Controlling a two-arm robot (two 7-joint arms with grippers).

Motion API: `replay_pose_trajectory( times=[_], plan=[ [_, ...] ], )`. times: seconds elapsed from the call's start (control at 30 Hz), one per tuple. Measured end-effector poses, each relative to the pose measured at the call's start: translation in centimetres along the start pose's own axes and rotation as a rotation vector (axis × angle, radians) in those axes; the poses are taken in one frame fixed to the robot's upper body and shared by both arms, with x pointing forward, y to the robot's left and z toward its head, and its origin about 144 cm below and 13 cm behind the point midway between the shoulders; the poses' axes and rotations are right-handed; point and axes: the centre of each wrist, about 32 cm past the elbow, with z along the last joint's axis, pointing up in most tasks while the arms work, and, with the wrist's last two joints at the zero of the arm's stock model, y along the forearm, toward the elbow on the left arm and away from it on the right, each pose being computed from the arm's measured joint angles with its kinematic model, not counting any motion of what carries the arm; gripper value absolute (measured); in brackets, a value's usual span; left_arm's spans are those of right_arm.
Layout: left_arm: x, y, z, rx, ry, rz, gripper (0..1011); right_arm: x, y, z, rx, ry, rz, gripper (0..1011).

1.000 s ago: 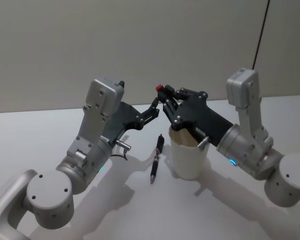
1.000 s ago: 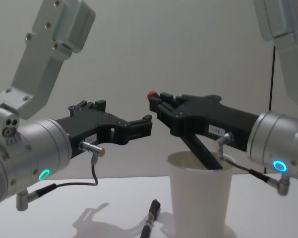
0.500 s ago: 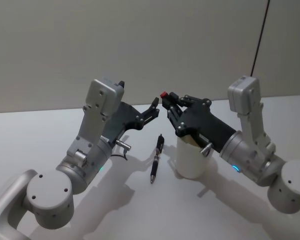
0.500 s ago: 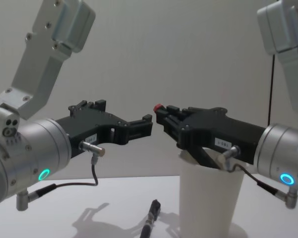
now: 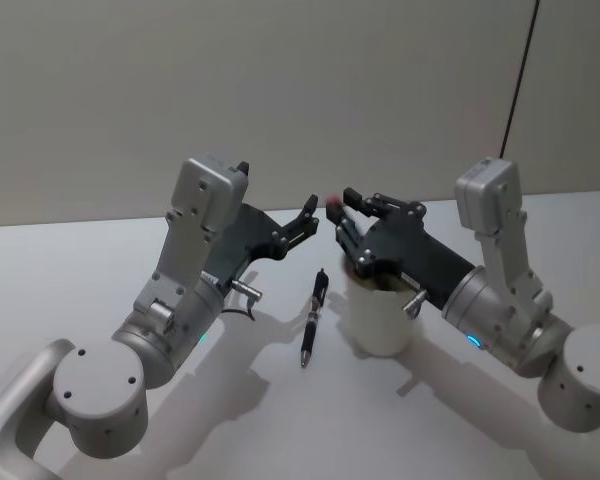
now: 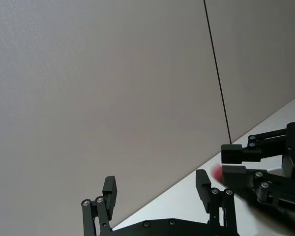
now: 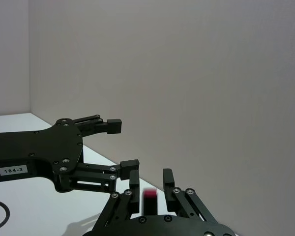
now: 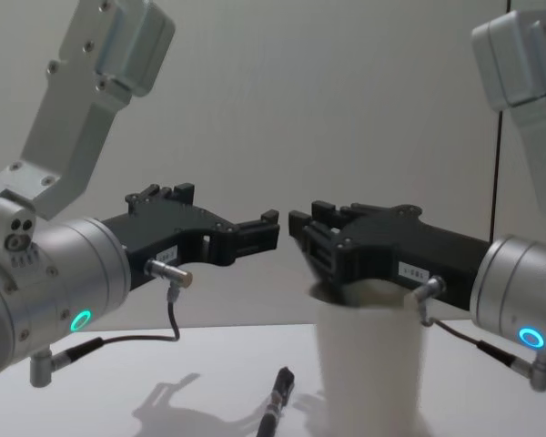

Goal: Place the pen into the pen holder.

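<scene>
Pen [image 5: 311, 318] lies on the counter [image 5: 80, 260] just left of the paper cup [image 5: 380, 325]. Right end effector [image 5: 340, 208] sits over the cup's mouth bearing a red tip [image 7: 150, 195], likely a second pen aligned for dropping; its grip cannot be told. Left end effector [image 5: 308, 215], spread apart, hovers opposite.

A white paper cup [image 5: 378, 322] stands upright on the desk [image 5: 70, 270], narrowing a little toward its base. Its mouth is largely covered by the right hand [image 5: 342, 212] above it. A black pen [image 5: 311, 318] lies flat on the desk just to the left of the cup, not touching it, and runs lengthwise away from the robot with a slight slant. A second pen [image 7: 150, 195] shows a blurred red end at the right hand's tip, and its body is hidden.
</scene>
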Motion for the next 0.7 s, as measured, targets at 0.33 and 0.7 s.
replay_pose_trajectory(
  times=[0.33, 0.7],
  plan=[
    [0.0, 0.0, 0.0, 0.0, 0.0, 0.0, 1001, -0.03, -0.08, -0.05, -0.004, -0.002, -0.003, 539],
    [0.01, 0.0, 0.0, -0.001, 0.0, 0.001, 1001, 0.22, -0.23, 0.27, 0.003, -0.005, -0.012, 850]
  ],
)
